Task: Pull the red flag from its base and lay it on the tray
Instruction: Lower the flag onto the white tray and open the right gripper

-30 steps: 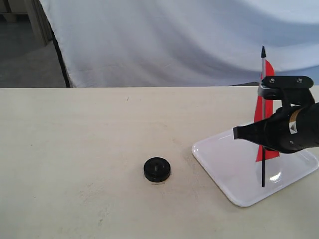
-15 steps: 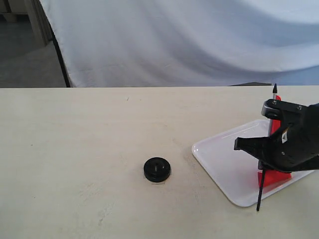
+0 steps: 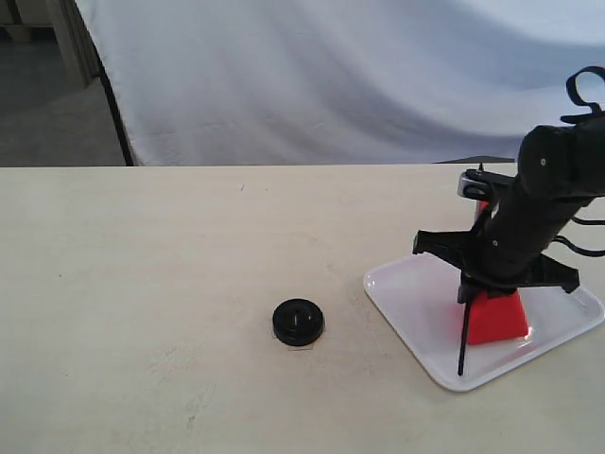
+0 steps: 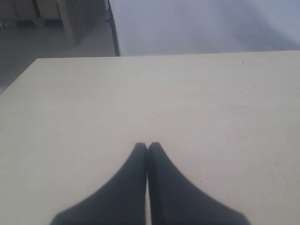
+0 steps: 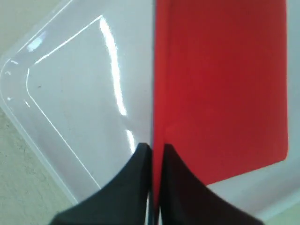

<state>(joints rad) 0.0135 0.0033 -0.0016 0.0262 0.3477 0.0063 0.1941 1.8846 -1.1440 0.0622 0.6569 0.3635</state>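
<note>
Right end effector (image 5: pixel 153 149) clamped on red flag (image 5: pixel 220 84) over tray (image 5: pixel 70 93), pole (image 3: pixel 462 345) largely hidden behind arm (image 3: pixel 534 203)

Exterior: raised, distant, facing table (image 3: pixel 142 284) and curtain (image 3: pixel 331 76). Left wrist: behind left claw (image 4: pixel 147 145), table ahead. Right wrist: behind right claw (image 5: pixel 154 147), tray (image 5: pixel 70 93) and red flag (image 5: pixel 220 84) close ahead; exterior shares both.
</note>
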